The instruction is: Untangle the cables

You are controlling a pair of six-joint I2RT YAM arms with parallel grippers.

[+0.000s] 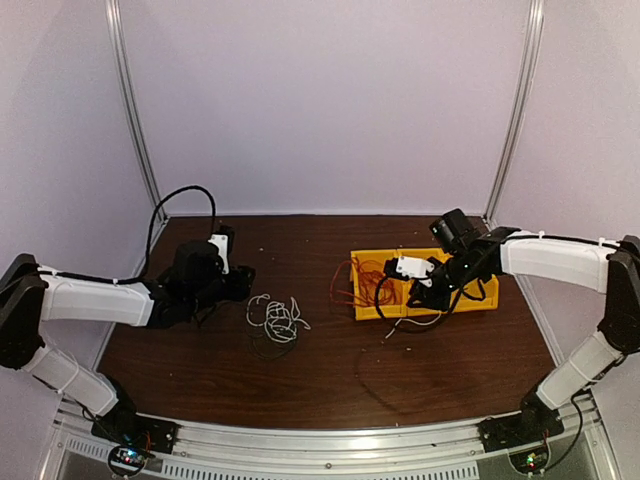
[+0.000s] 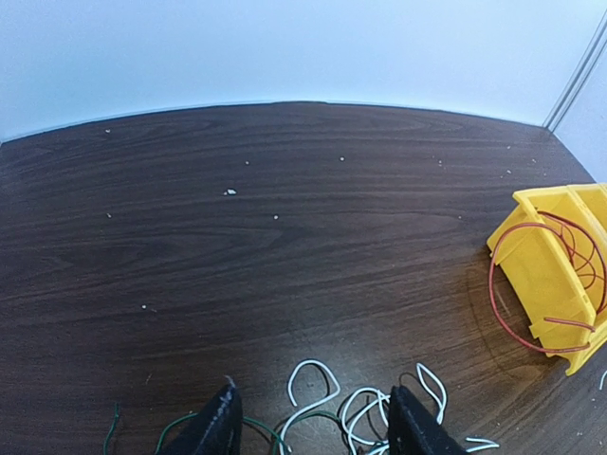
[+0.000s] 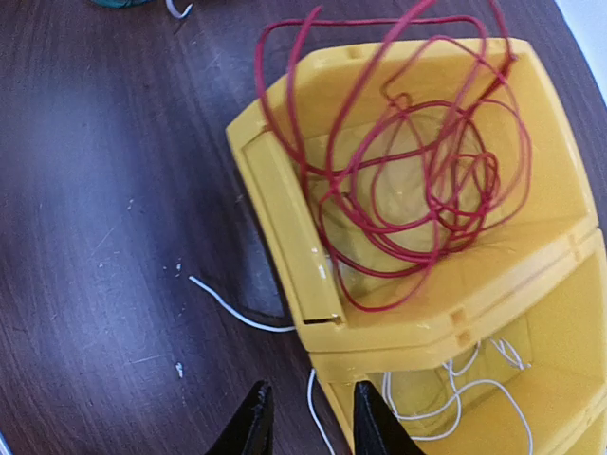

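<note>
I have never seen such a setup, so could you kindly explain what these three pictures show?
A robot's left arm and right arm stand at a brown table. One picture looks down from above; the other two come from a camera on each wrist. The left pincer hangs open over a clump of white cable on the table. The right pincer, slightly open, hovers by a yellow bin holding red cable; the bin beside it holds a second white cable. Neither pincer seems to hold anything.
</note>
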